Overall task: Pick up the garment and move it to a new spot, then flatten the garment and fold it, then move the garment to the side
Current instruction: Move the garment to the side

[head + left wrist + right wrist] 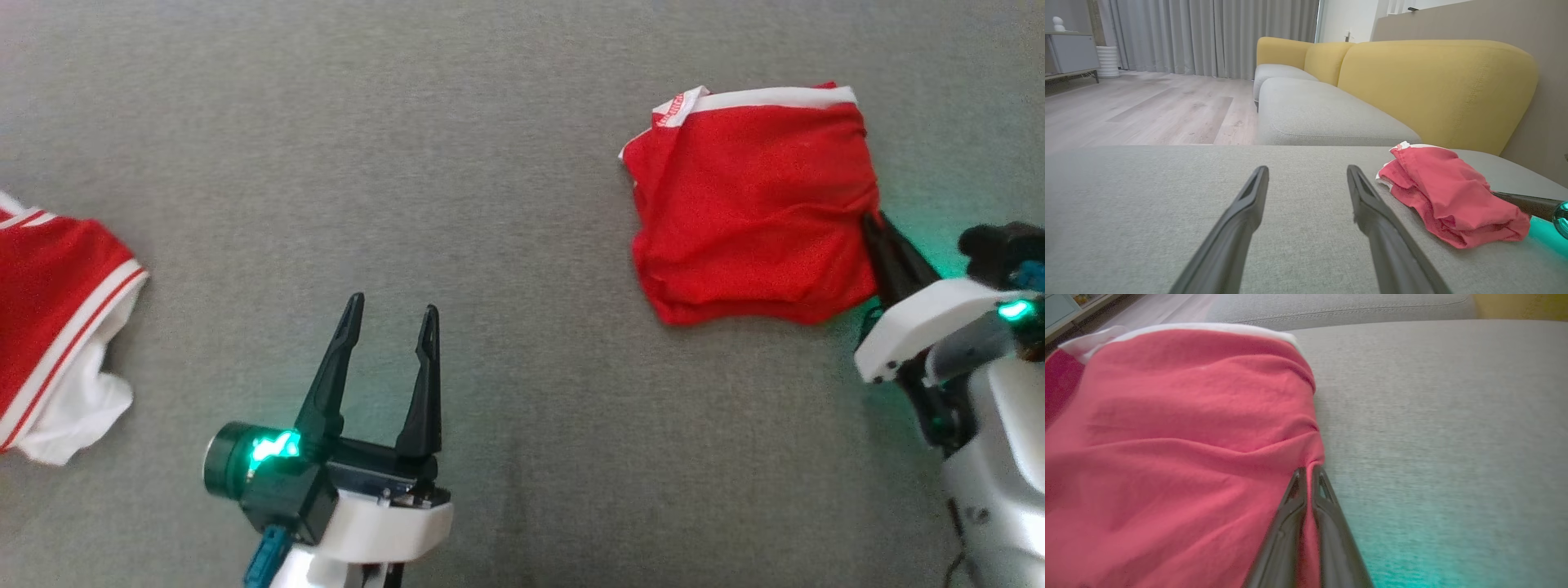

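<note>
Red garment [751,204]: folded into a rough square with several layers stacked. A white band runs along its far edge, and one white corner is flipped up. The cloth is wrinkled, with creases running toward its right edge. It lies flat on the grey seat cushion [490,163], in the cushion's far right part.

Right gripper [1308,471]: comes in low from the cushion's right side. Its jaws are pinched together on the garment's right edge, with red cloth between the fingers. Green light glows on the cushion beside it.

Left gripper [394,306]: over the cushion's near middle, fingers spread wide, holding nothing, well apart from the garment.

A second red-and-white garment [57,327] lies crumpled at the cushion's left edge. A yellow backrest [1437,81] stands behind the cushion. Wood floor [1147,106] and grey curtains [1208,36] lie beyond it.
</note>
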Controlling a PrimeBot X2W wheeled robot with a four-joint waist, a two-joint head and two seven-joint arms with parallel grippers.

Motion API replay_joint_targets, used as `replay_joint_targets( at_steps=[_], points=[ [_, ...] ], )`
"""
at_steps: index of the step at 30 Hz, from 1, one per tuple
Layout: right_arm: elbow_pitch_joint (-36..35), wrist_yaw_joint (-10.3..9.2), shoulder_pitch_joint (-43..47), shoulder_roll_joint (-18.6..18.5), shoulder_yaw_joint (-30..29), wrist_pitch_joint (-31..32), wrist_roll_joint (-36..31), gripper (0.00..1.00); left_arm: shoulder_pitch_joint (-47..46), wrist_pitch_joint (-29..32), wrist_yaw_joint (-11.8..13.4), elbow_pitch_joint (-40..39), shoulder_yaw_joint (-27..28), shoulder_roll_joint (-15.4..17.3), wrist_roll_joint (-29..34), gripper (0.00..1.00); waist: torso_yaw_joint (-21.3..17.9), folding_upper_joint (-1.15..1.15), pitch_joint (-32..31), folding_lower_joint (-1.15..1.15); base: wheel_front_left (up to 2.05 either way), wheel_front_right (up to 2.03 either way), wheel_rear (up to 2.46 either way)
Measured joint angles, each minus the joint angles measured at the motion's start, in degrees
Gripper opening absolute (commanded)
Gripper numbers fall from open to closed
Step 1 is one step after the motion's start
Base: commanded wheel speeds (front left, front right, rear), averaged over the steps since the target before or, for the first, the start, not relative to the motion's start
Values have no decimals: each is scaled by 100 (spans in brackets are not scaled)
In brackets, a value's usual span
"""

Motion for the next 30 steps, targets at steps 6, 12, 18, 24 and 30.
replay_joint_targets(
  at_steps=[6, 12, 18, 24, 30],
  points=[
    [-99, 0, -192, -568, 1, -26, 80, 0, -137, -1, -52, -10, 71, -2, 74, 100, -359, 0, 169, 0, 0, 0, 0],
    [-279, 0, -480, -1240, -398, 30, -7, 0, -418, -1, -219, -9, 152, -8, 223, 100, -758, 0, 503, 0, 0, 0, 0],
    [-488, 0, -804, -1555, -822, 205, -115, 0, -769, -1, -366, 0, 259, -9, 370, 100, -1085, 0, 913, 1, 0, 0, 0],
    [-552, 0, -981, -1693, -1285, 282, -258, 0, -1012, -1, -448, 14, 298, -8, 436, 100, -1259, 0, 1232, 1, 0, 0, 0],
    [-642, 0, -1082, -1718, -1837, 435, -561, 0, -1188, -1, -511, 14, 307, -10, 503, 100, -1329, 0, 1485, 0, 0, 0, 0]
  ],
)
